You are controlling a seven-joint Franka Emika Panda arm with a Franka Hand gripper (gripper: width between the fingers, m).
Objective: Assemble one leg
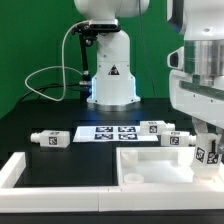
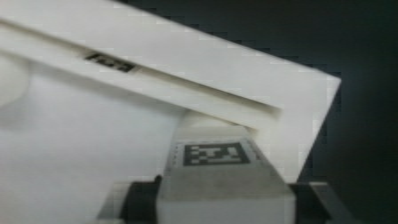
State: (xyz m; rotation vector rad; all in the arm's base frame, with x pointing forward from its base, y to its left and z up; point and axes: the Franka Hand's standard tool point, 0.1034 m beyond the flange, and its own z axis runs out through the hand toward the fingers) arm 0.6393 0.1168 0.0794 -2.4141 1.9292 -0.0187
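My gripper (image 1: 208,152) is at the exterior view's right, low over the large flat white tabletop piece (image 1: 160,168). It is shut on a leg (image 2: 221,165), a stubby white post with a black-and-white tag, held upright with its end at a corner of the tabletop (image 2: 107,140). In the exterior view the held leg (image 1: 207,155) shows just below my fingers. Three more legs lie on the black table: one at the left (image 1: 52,139), two at the right (image 1: 158,127) (image 1: 181,138).
The marker board (image 1: 110,132) lies flat on the table centre. The white rim frame (image 1: 20,172) runs along the front and left. The robot base (image 1: 112,75) stands behind, with a cable on its left.
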